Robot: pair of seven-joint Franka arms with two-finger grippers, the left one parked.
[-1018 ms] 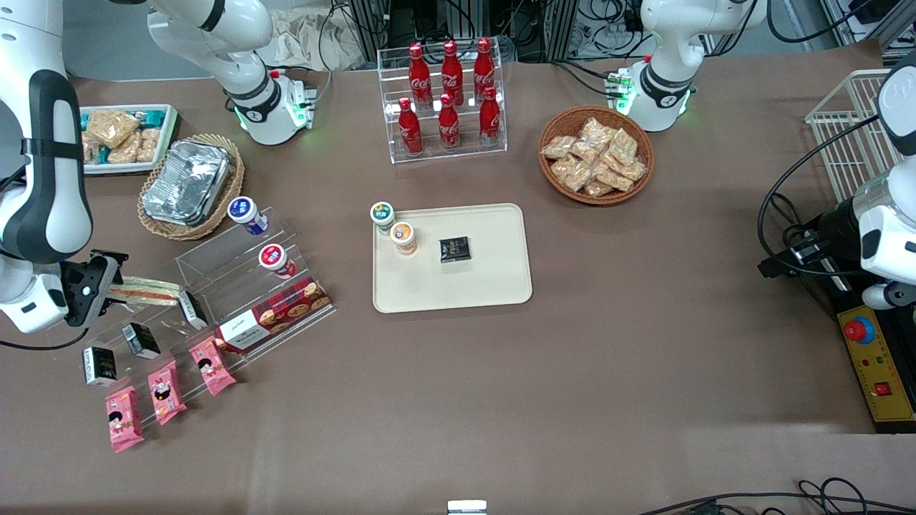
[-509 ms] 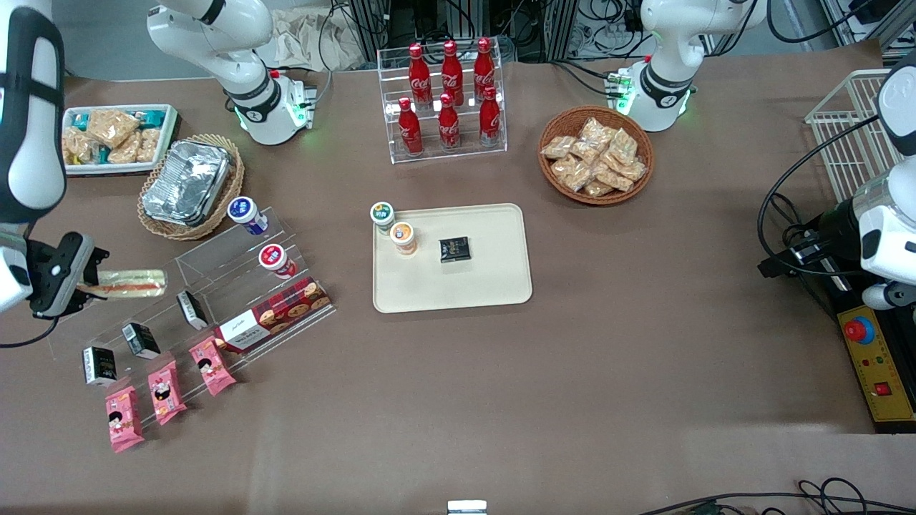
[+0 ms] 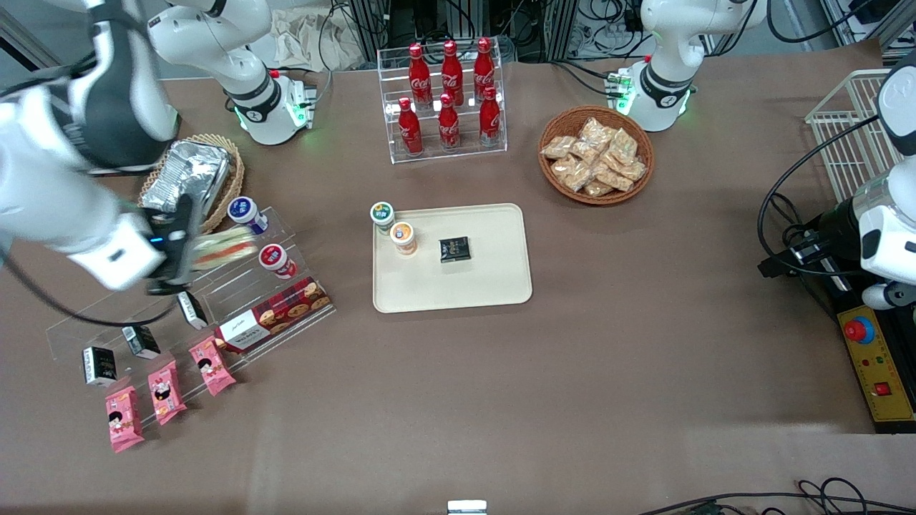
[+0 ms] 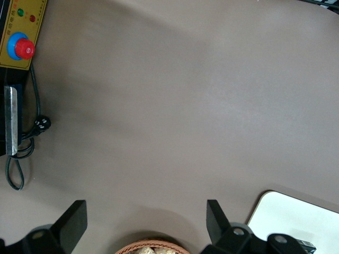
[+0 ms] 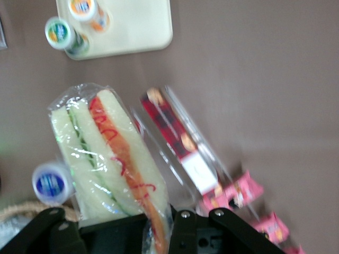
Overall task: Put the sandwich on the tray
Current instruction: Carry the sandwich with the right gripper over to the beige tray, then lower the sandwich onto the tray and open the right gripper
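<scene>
Over the brown table you have the long wedge-shaped sandwich in clear wrap clamped in the right arm's black two-finger gripper (fingers closed on its end), above the clear acrylic stand, well apart from the cream-beige rectangular tray.

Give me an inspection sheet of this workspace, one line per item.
Surface: brown table, no spills seen.
Job's things: sandwich held above the acrylic rack, off the tray; tray holds an orange cup and a black packet; a green cup at its corner.
Clutter: cola bottles, snack basket, foil container, cookie box, pink packets.
Grippers: gripper shut on the sandwich, over the rack.
Cables: black cable at the parked arm's end.
Surroundings: wire basket, control box.
</scene>
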